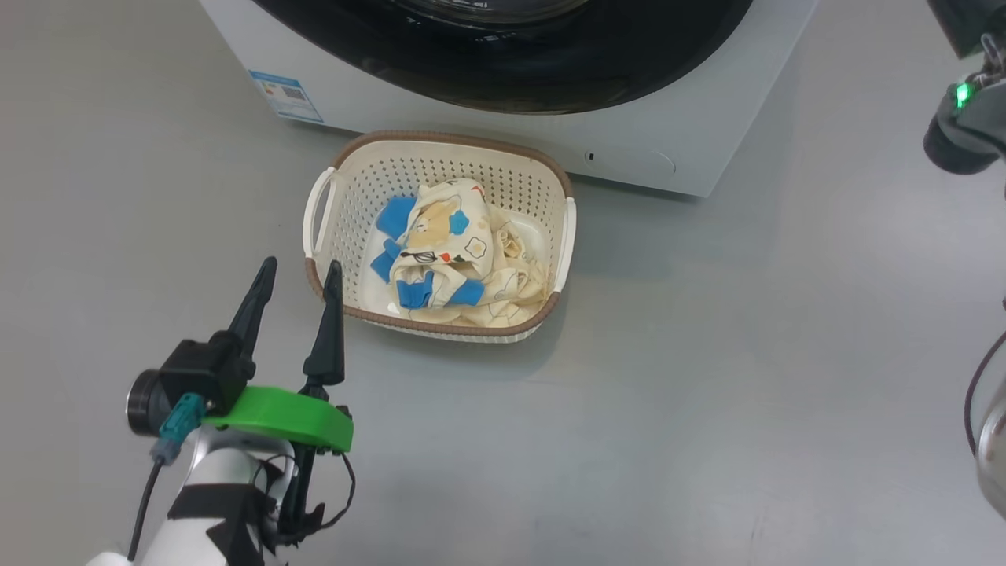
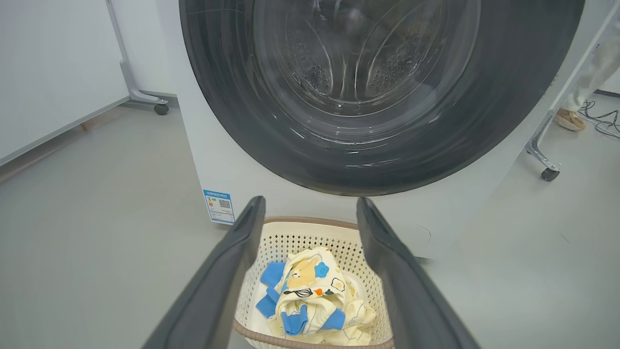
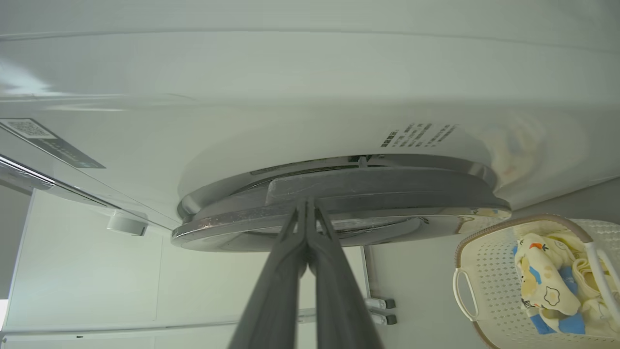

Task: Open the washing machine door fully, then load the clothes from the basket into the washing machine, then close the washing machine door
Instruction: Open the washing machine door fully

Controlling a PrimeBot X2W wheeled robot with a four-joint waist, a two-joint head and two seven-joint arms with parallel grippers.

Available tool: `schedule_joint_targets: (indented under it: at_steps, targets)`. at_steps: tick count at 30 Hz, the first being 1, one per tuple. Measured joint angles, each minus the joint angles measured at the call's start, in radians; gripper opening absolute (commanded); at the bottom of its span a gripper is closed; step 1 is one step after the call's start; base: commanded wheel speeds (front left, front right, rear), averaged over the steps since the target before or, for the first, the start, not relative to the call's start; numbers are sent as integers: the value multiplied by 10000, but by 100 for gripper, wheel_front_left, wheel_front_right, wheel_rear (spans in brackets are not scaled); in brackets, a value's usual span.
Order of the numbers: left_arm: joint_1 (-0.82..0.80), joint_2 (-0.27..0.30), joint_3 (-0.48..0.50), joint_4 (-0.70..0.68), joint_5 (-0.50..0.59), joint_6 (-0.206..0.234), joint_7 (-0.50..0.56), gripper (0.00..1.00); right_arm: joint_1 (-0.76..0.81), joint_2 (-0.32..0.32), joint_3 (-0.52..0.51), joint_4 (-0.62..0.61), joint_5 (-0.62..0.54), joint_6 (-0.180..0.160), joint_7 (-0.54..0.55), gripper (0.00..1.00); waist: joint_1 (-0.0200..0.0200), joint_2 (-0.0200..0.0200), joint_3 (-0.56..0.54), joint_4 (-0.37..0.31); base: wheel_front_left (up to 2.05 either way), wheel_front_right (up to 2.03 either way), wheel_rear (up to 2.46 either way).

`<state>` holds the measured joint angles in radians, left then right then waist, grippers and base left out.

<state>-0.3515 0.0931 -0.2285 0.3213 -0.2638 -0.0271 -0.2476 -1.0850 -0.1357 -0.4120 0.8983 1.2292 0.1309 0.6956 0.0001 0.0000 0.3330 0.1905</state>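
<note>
Your left gripper (image 1: 302, 266) hangs over the grey floor (image 1: 707, 393), just left of the small cream perforated plastic basket with a brown rim (image 1: 456, 140). Its two long dark fingers are spread wide with nothing between them, and in the head view the inner fingertip overlaps the basket's near left corner. The soft pale-yellow clothes with bear prints and bright blue patches (image 1: 452, 251) lie bunched inside the basket. The basket stands on the floor right in front of the big white front-loading washing machine (image 1: 668, 134), near its small blue label (image 1: 285, 96). The large round door with the glossy black rim and clear glass bowl (image 2: 218, 97) stands slightly ajar from the machine's front, and you can see the steel drum (image 2: 348, 63) through the glass. Your right gripper (image 3: 306, 202) has its fingers pressed together, pinching nothing. Their tips sit at the door's dark outer edge, but you cannot tell whether they touch it.
</note>
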Motion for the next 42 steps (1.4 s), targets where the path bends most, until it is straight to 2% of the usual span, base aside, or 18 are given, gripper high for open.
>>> schedule_joint_targets:
  at_steps: [10,22,31,42]
  targets:
    - [-218,-230,25,15,94,-249,0,100,-1832,15,541,874,-1206,0,-550,0,0,0,481,444,0,0,0]
    - [-675,-497,-79,113,174,-439,-2,100,-3040,82,1039,2063,-2372,0,-1085,0,0,0,884,989,0,0,0]
    - [-797,-579,-213,192,244,-516,-2,100,-3516,0,1206,2435,-2713,0,-1279,0,0,0,1140,1188,0,0,0]
    - [-802,-598,-297,290,293,-512,-2,100,-3563,-29,1440,2489,-2713,0,-773,0,0,0,1122,1241,0,0,0]
